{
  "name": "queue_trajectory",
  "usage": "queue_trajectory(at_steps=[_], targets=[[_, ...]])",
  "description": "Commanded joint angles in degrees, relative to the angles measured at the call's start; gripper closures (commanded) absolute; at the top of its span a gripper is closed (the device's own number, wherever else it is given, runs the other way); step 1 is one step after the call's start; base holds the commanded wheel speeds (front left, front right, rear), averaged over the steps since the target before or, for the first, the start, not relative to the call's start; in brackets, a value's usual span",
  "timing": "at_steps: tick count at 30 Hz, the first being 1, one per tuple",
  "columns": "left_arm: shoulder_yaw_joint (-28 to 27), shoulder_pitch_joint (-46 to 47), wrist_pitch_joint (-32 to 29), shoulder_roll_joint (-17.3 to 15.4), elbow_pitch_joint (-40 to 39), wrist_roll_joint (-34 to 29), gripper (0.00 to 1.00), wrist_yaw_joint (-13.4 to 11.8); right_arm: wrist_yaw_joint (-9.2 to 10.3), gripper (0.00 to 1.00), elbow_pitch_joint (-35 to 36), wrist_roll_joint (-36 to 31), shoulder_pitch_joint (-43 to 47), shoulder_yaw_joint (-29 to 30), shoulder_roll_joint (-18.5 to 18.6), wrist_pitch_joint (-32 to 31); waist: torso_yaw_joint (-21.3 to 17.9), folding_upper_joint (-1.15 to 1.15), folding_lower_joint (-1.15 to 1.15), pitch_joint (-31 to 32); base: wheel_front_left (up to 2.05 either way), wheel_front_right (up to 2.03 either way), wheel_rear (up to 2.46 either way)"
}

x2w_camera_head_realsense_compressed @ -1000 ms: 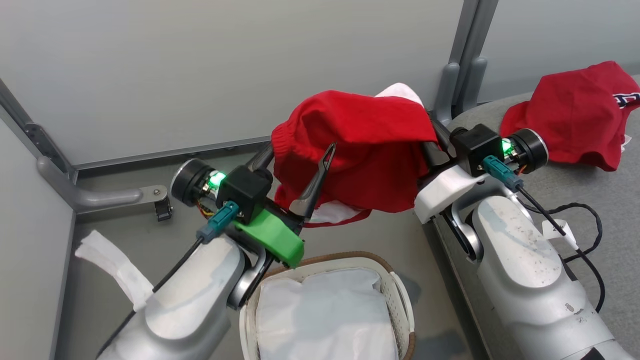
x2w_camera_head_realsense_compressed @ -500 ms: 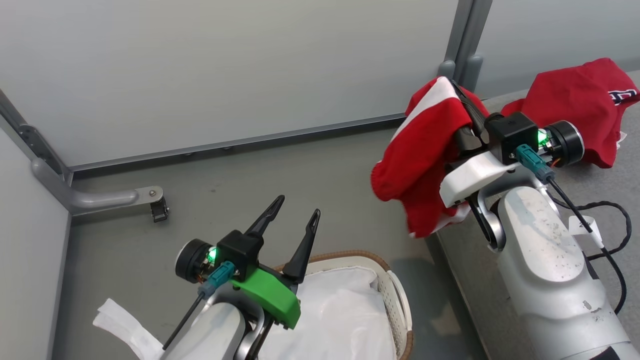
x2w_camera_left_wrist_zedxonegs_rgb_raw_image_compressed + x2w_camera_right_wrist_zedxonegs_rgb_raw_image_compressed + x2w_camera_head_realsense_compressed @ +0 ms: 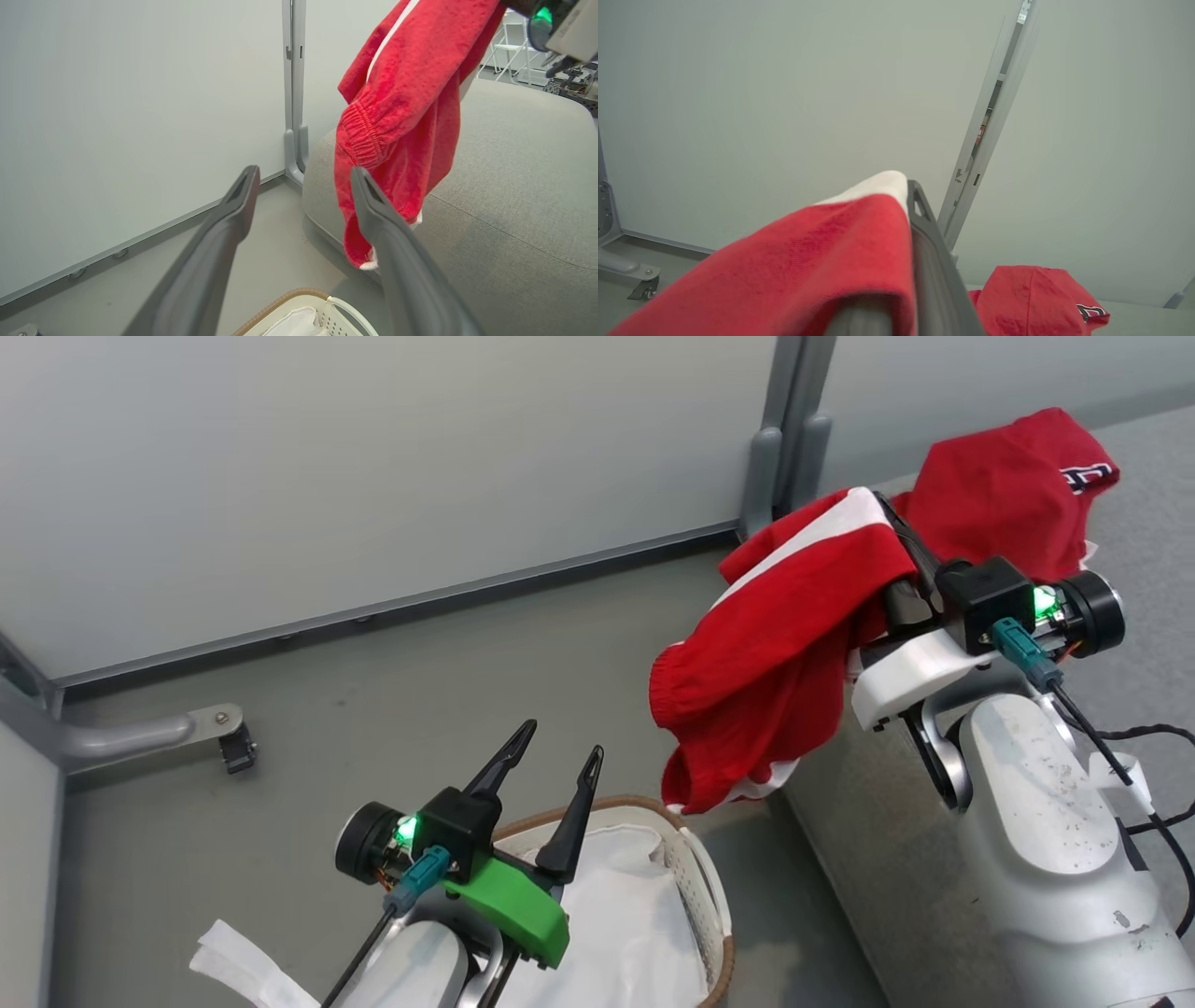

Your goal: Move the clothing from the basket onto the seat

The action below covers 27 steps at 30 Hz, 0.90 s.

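While my left gripper [image 3: 562,739] hangs nearest me, its two long dark fingers spread wide with nothing between them, it sits just above the basket [image 3: 698,868], an oval of white perforated plastic with a brown woven rim. Inside lies the crumpled white liner [image 3: 616,915].

Off to the right, my right gripper [image 3: 909,192] is clamped on a red garment [image 3: 784,635]. It is soft, nubby fabric with a white panel along the top and a gathered elastic hem. It drapes over the fingers and hangs in loose folds beside the rounded edge of the seat [image 3: 514,163], above the floor and apart from the basket. I cannot tell whether its lowest fold brushes the upholstery.

The seat is grey woven cloth with a stitched seam across the cushion. Farther back on it lies a second red garment [image 3: 1008,495], heaped, with a lettered patch showing.

The floor [image 3: 373,691] is smooth grey. Beyond it stand pale matte wall panels [image 3: 373,457] joined by a grey metal post [image 3: 784,429], with a curved metal foot [image 3: 159,733] at the left
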State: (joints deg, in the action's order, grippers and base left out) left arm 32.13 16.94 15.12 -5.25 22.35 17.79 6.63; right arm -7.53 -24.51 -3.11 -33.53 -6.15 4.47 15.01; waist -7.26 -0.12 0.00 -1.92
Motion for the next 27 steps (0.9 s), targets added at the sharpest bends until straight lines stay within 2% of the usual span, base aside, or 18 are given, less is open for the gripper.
queue_trajectory(at_steps=[1, 9, 14, 20, 27], targets=[[-0.39, -0.32, 0.03, 0.16, -0.41, -0.42, 0.0, 0.34, 0.08, 1.0, 0.5, -0.19, -0.77, -0.2, 0.38, 0.26, -4.45, 0.12, 0.0, -2.2, 0.0, 0.0, 0.0], [0.04, 1.92, 0.03, 0.78, -1.15, -3.04, 0.0, 0.77, 0.08, 1.0, 2.21, 0.47, -2.05, 0.07, 1.9, 0.26, -13.49, 0.12, 0.0, -5.99, 0.0, 0.0, 0.0], [1.03, 3.12, 0.03, 0.77, -1.39, -3.85, 0.0, 0.86, 0.08, 1.0, 2.4, 0.45, -1.17, 0.99, 2.78, 0.26, -17.42, 0.12, 0.0, -7.66, 0.0, 0.0, 0.0], [3.16, 4.28, 0.03, 0.53, -2.16, -4.13, 0.0, 0.89, 0.08, 1.0, 2.63, 0.1, -0.12, 2.49, 3.72, 0.26, -18.84, 0.12, 0.0, -9.15, 0.0, 0.0, 0.0], [5.31, 5.88, 0.04, -0.52, -2.75, -3.67, 0.0, 0.9, 0.08, 1.0, 1.6, -0.5, -2.64, 3.56, 5.37, 0.26, -16.75, 0.12, 0.0, -12.01, 0.0, 0.0, 0.0]])
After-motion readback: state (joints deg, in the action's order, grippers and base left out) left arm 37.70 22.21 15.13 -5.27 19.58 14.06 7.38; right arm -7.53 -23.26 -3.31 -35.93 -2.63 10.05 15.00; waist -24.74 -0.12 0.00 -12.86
